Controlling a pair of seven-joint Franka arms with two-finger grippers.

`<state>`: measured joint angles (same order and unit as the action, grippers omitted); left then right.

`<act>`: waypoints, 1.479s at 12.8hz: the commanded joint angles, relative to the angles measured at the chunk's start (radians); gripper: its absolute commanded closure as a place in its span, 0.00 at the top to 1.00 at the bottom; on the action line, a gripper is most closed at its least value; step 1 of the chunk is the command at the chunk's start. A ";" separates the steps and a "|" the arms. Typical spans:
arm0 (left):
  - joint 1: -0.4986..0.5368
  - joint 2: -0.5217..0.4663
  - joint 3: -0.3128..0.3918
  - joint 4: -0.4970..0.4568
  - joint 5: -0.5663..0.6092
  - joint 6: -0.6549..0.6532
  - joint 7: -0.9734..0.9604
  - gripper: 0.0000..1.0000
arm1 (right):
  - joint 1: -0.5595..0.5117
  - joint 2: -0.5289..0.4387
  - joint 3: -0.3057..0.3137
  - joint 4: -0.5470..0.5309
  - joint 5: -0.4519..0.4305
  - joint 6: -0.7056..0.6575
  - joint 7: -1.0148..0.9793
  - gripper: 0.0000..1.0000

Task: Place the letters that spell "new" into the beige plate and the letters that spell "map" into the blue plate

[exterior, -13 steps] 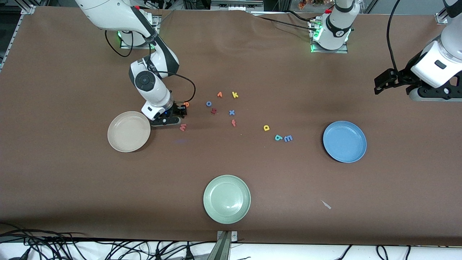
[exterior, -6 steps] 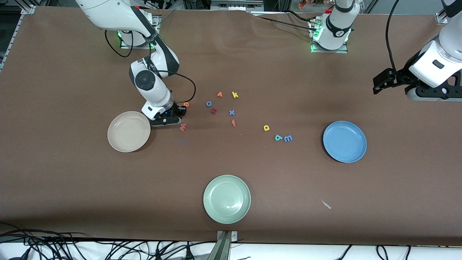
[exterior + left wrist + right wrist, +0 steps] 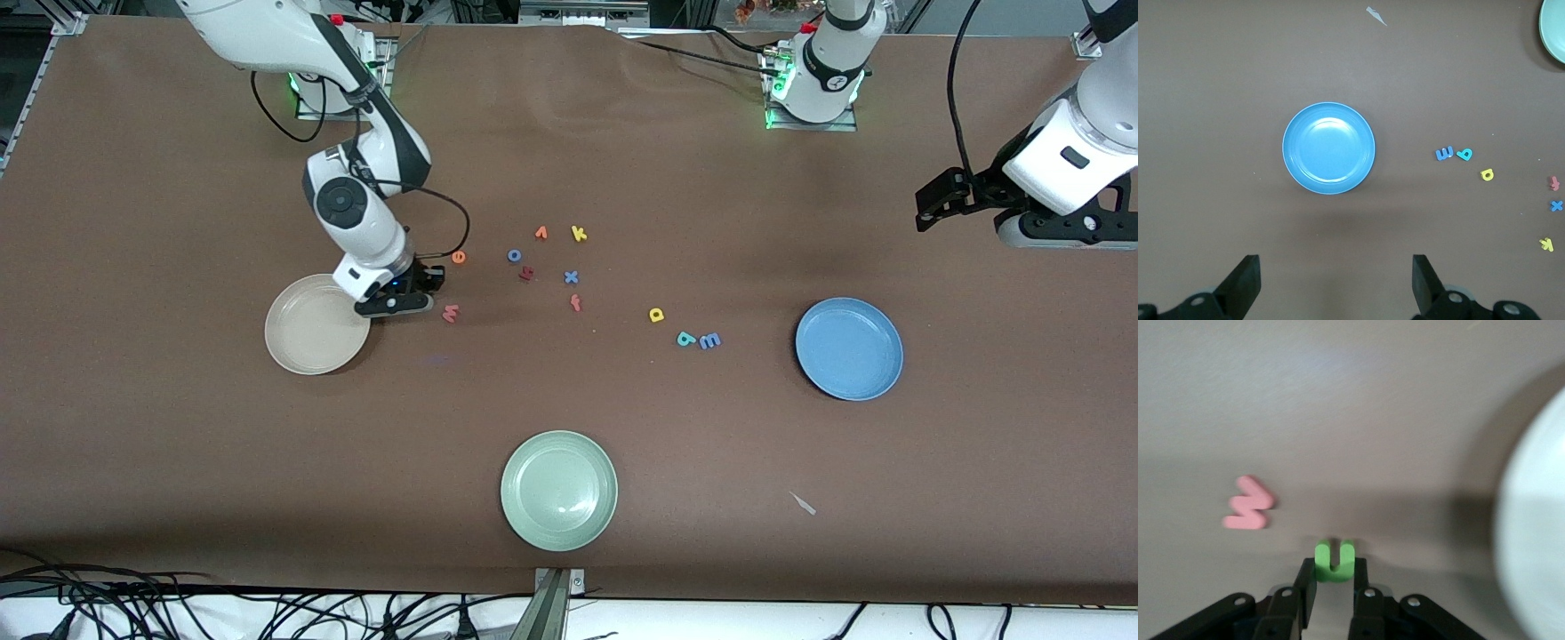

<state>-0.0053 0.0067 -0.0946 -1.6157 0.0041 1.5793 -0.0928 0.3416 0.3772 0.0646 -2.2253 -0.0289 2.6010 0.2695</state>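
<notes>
Change: right gripper (image 3: 1333,581) has just clamped on green n (image 3: 1334,561), lifting toward beige plate (image 3: 307,342) at its 3 o'clock edge.
Meaning: first "new" letter secured.
w (image 3: 451,312), e (image 3: 459,257): on table.
Left gripper (image 3: 1335,283): apart, waiting above blue plate (image 3: 1329,148).

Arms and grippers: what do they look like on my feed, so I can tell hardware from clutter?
Both arms are glossy white with black joint bands. The right gripper and left gripper are black, and black cables trail from each wrist. Green lights glow at both bases.

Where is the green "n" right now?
The green "n" is pinched in the right end effector, just off the table beside the beige plate, with the pinkish-red "w" close by.
</notes>
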 commanded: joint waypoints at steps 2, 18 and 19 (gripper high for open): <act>-0.002 0.021 -0.002 0.053 0.031 -0.010 0.007 1.00 | -0.016 -0.113 -0.136 0.015 -0.011 -0.142 -0.312 0.17; 0.002 0.021 -0.002 0.054 0.033 -0.015 0.007 1.00 | 0.025 0.103 0.044 0.237 -0.012 -0.134 0.163 0.75; 0.001 0.021 -0.002 0.053 0.034 -0.015 0.004 1.00 | 0.033 0.118 0.044 0.246 -0.012 -0.131 0.192 0.75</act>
<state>-0.0022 0.0139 -0.0933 -1.5933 0.0041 1.5802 -0.0928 0.3630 0.4336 0.1103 -2.0388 -0.0289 2.4666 0.3983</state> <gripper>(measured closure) 0.000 0.247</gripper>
